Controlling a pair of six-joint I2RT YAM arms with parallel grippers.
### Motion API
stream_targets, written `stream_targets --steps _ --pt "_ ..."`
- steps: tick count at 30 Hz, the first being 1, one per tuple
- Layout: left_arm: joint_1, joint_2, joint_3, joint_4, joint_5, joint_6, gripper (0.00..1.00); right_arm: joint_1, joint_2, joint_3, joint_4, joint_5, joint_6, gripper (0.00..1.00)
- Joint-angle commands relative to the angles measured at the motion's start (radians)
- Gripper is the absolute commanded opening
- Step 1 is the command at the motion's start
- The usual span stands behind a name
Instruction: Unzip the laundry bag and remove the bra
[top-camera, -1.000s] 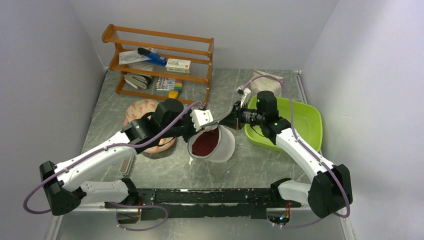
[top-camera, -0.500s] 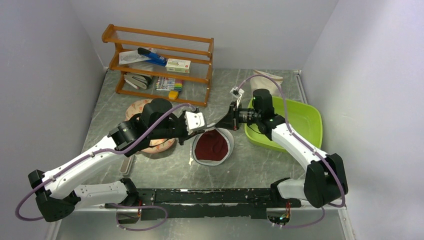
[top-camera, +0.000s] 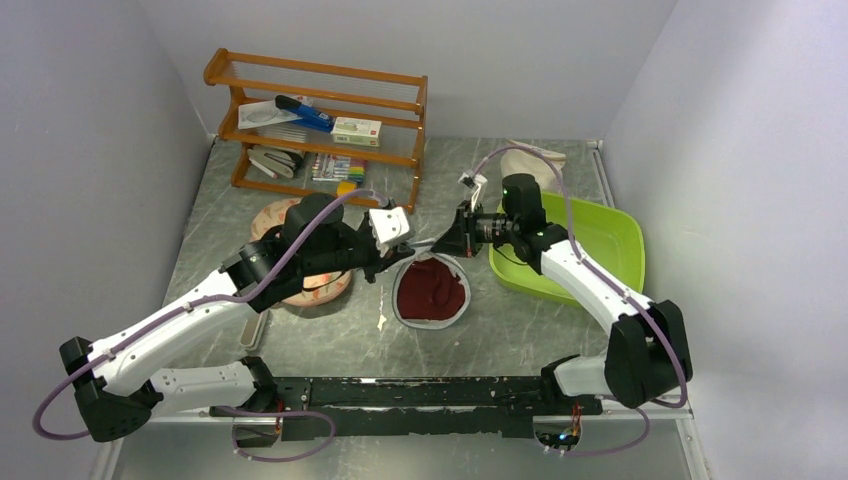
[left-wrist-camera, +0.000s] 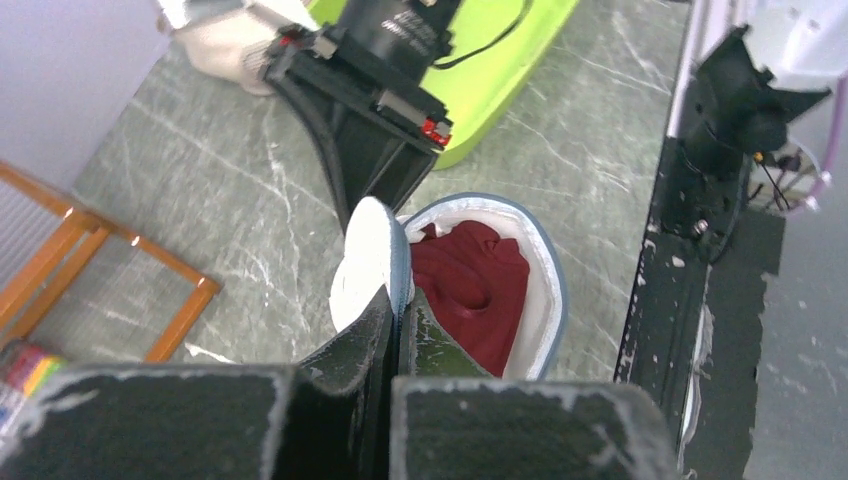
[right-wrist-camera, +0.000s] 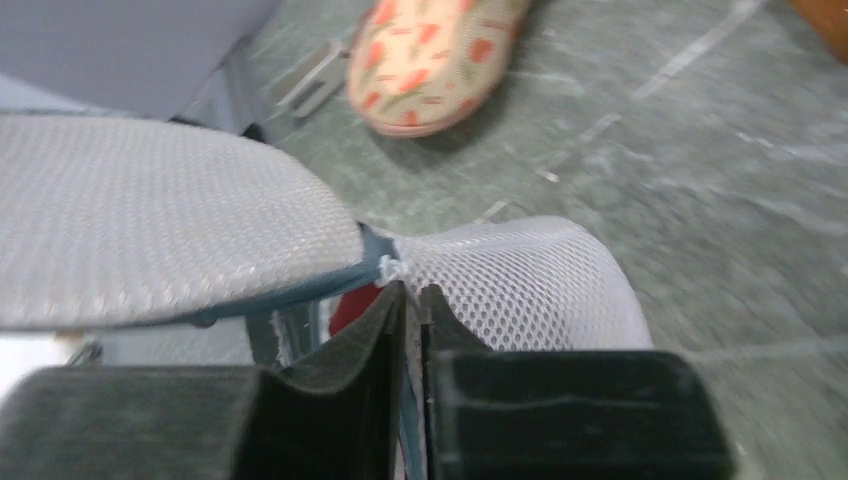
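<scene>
Bag (top-camera: 399, 300) seen from above lies on the table (top-camera: 330, 345) between my arms with its halves parted, so I judge the zip undone. The bra (top-camera: 432, 290) shows dark red inside, not yet out. My left pincer (top-camera: 403, 252) and right pincer (top-camera: 447, 241) meet at the bag's far rim

From my left wrist, my left jaws are closed tight on the edge of the raised white half. The bra lies in the lower half just past them, and the right pincer's tips touch the same rim from the far side

From my right wrist, my right jaws are pinched together on the rim seam where the two mesh halves join, with a sliver of red beneath. What is left, I reckon, is freeing one pincer to lift the bra out
</scene>
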Motion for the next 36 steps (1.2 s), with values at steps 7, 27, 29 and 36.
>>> stream_targets --steps 7,27,29,36 --pt "0.022 0.102 0.093 -0.023 -0.264 -0.400 0.07 0.000 -0.131 0.085 -0.349 0.509 0.037 0.40" --pt "0.295 0.034 0.017 -0.086 -0.010 -0.846 0.07 0.287 -0.192 0.039 -0.408 0.701 0.143 0.60" --pt "0.358 0.037 -0.015 -0.064 0.056 -0.850 0.07 0.288 -0.182 0.027 -0.405 0.756 0.162 0.61" --pt "0.555 0.095 -0.064 -0.059 0.204 -0.785 0.11 0.287 -0.128 0.036 -0.439 0.953 0.176 0.66"
